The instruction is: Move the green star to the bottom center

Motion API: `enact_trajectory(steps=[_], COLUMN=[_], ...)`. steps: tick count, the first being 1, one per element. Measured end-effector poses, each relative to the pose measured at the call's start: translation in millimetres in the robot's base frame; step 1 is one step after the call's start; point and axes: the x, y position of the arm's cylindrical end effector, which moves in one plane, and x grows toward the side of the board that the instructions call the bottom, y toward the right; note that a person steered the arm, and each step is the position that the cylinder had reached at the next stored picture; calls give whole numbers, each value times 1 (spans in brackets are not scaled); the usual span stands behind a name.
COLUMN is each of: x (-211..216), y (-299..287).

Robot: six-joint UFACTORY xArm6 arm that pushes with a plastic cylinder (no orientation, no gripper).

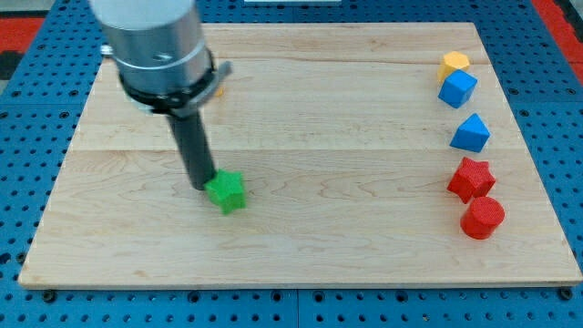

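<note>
Green star left of centre, tip in contact

Green star-shaped block lies on the pale wooden board, left of the board's centre and roughly mid-height, somewhat toward the view's bottom. My tip, the lower end of the straight dark rod, sits just at the star's upper-left edge, touching or very nearly touching it. No claw on this rig, so there is nothing released or clenched; the rod only presses.

Well apart, along the view's right edge, top to bottom: yellow block, shape unclear, touching the blue cube just below it; blue triangular block; red star-shaped block; red round-ish block just beneath that star

A small orange patch shows behind the arm's grey housing; shape cannot be told
</note>
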Motion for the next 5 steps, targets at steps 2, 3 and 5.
enact_trajectory(steps=[2,3,5], x=[16,16,5], y=[103,141,152])
